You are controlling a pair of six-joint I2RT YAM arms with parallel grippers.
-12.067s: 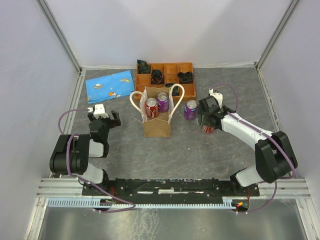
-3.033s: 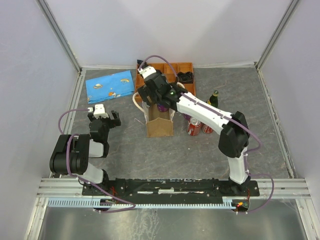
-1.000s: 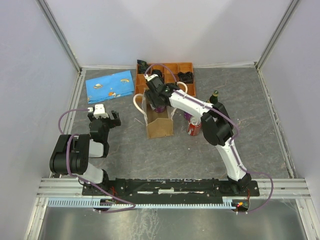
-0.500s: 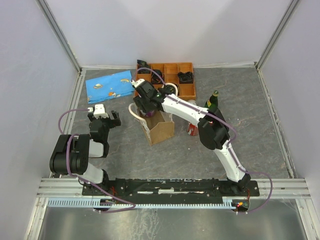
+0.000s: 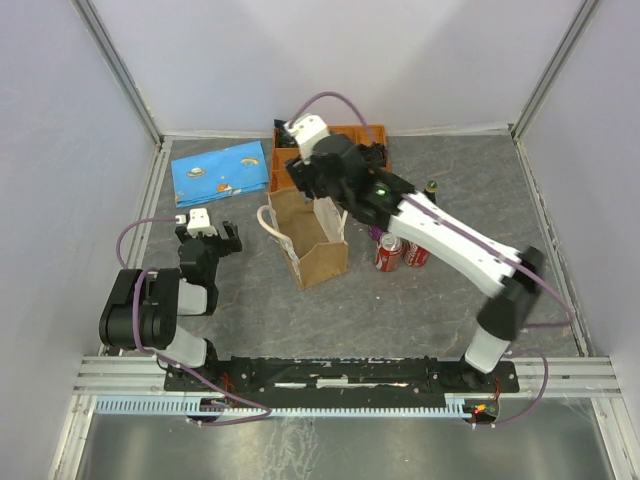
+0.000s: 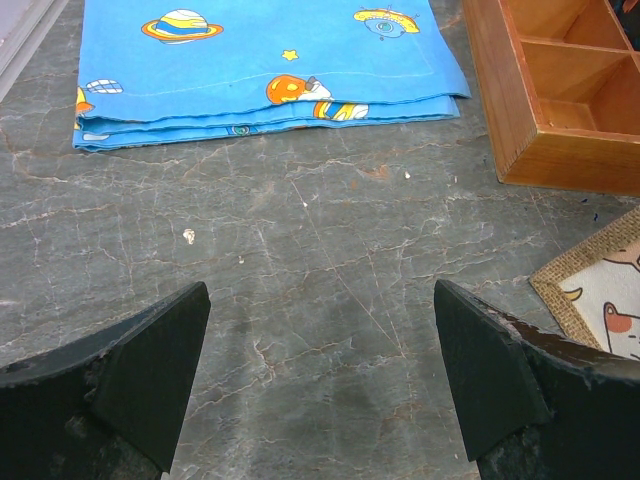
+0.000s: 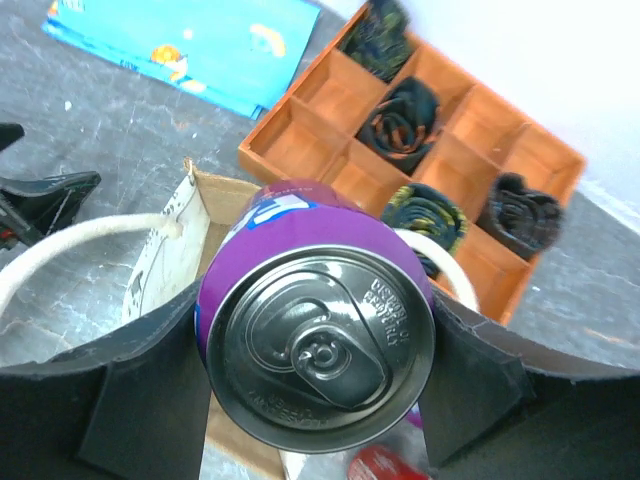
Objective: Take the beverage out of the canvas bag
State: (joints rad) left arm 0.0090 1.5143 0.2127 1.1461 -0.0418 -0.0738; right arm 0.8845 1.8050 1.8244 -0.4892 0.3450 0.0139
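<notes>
Listing from the top view, 9 o'clock side first: left gripper [image 5: 208, 232], dark fingers spread wide and holding nothing, low over the table [image 6: 330, 260], a grey, veined, stone-look surface; blue cloth [image 5: 222, 171], folded flat at its 12 o'clock, printed with planets and stars, apart from everything else.

Canvas bag [image 5: 315, 245], near the table's middle; tan-brown woven fabric, boxy, mouth open, standing skewed; pale inner panel with a printed figure; cream rope handle [image 5: 268, 222] looping out at its 9 o'clock.

Right gripper [image 5: 322, 190], over the bag's 12 o'clock rim, black fingers [image 7: 140, 390] clamped on either side of the purple can [image 7: 320, 340]; smooth aluminium, silver lid with pull-tab uppermost; it is held above the bag's mouth; whether its base has cleared the rim cannot be told.

Orange tray [image 5: 372, 131], wooden, compartmented, at the bag's 12 o'clock, largely hidden by the arm; dark rolled fabric bundles [image 7: 400, 110] in several cells.

Two red cans [image 5: 388, 254], side by side at the bag's 3 o'clock; small dark bottle [image 5: 430, 187], upright, at their 1 o'clock.
</notes>
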